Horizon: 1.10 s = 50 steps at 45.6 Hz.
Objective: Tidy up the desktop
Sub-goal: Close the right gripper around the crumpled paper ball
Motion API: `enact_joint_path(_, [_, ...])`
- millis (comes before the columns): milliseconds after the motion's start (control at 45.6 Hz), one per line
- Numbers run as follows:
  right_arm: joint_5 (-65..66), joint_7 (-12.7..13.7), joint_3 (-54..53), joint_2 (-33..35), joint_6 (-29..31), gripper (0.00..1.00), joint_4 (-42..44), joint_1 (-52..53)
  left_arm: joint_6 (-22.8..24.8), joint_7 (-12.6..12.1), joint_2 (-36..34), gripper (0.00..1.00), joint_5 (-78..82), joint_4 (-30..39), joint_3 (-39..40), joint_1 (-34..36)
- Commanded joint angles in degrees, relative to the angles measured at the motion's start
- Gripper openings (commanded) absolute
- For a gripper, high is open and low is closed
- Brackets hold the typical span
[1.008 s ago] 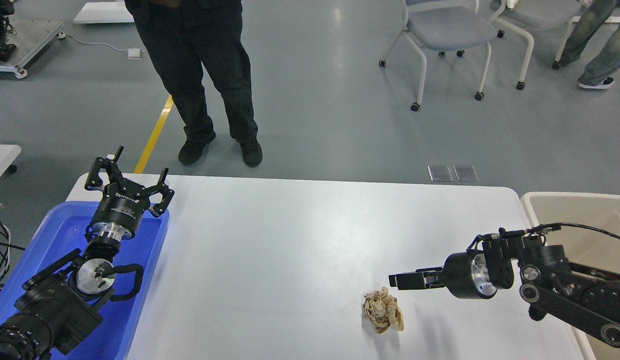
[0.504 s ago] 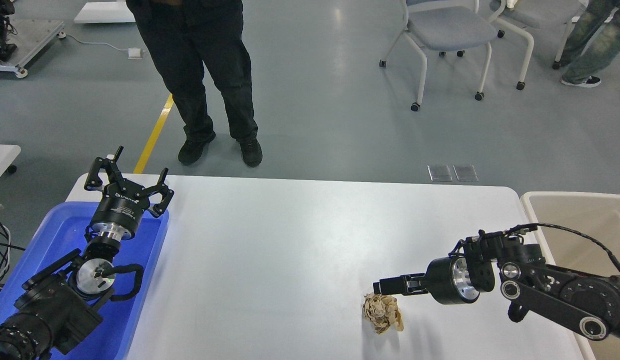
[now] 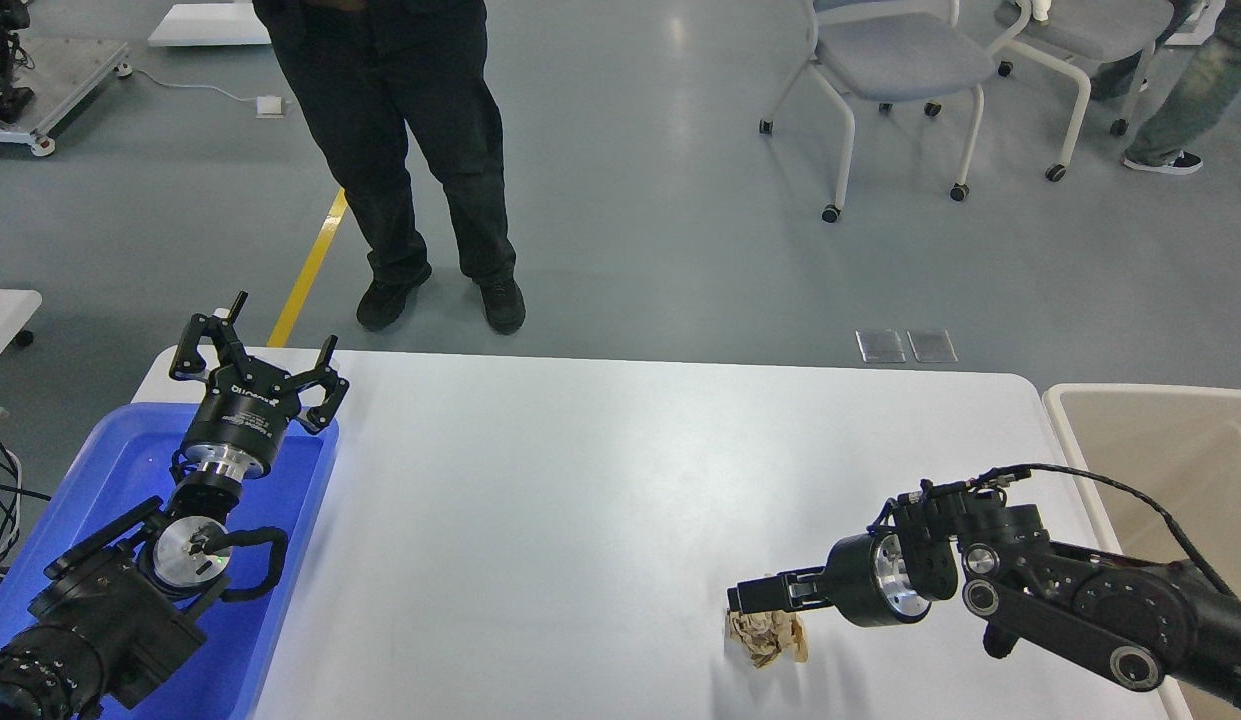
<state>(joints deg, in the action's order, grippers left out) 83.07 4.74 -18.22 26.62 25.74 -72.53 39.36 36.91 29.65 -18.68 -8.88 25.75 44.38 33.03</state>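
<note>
The desktop (image 3: pixel 580 500) is one large white rectangular top with rounded corners, smooth and plain, filling the lower middle of the head view from about 9 o'clock across to 3 o'clock. Its surface is glossy, with soft pale reflections.

On it lies one crumpled paper ball (image 3: pixel 767 638), tan and creased, at about 5 o'clock from the centre of the top, near the front edge. The right gripper (image 3: pixel 748 597) sits directly over the ball's upper edge, at 12 o'clock from it, pointing toward 9 o'clock; it is seen edge-on and dark, so I cannot tell how far its fingers are parted, nor whether they touch the paper.

The left gripper (image 3: pixel 255 355) is at 9 to 10 o'clock from the centre, held above the far end of one blue tray (image 3: pixel 290 560) at the desktop's left edge. Its two fingers are spread wide and hold nothing.

One beige tub (image 3: pixel 1070 420) with a thick rim stands just beside the desktop's right edge, at 3 o'clock.

Beyond the far edge, at 11 o'clock, one person in black trousers (image 3: pixel 410 150) stands on the grey floor. Two grey chairs on castors (image 3: pixel 895 70) stand at 1 to 2 o'clock.
</note>
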Motion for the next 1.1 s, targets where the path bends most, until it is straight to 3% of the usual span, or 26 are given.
enact_joint_path(0, [1.4, -0.1, 0.0, -2.1, -0.3, 1.0, 2.1, -1.3, 0.0, 0.1, 0.1, 1.0, 0.0, 0.0, 0.0, 0.0])
enact_joint_path(701, [1.5, -3.2, -0.2, -5.3, -3.9, 0.99, 7.0, -2.4, 0.0, 0.1, 0.1, 1.0, 0.0, 0.0, 0.0, -0.1])
enact_joint_path(767, [1.4, -3.7, -0.1, -5.3, -4.1, 0.9, 7.2, -2.4, 0.0, 0.1, 0.1, 1.0, 0.0, 0.0, 0.0, -0.1])
enact_joint_path(920, [1.5, -4.5, 0.3, -5.3, -4.1, 0.57, 7.4, -2.9, 0.0, 0.1, 0.0, 1.0, 0.0, 0.0, 0.0, -0.1])
enact_joint_path(1074, [1.5, -4.6, 0.2, -5.2, -4.2, 0.35, 7.1, -3.0, 0.0, 0.0, 0.0, 1.0, 0.0, 0.0, 0.0, -0.1])
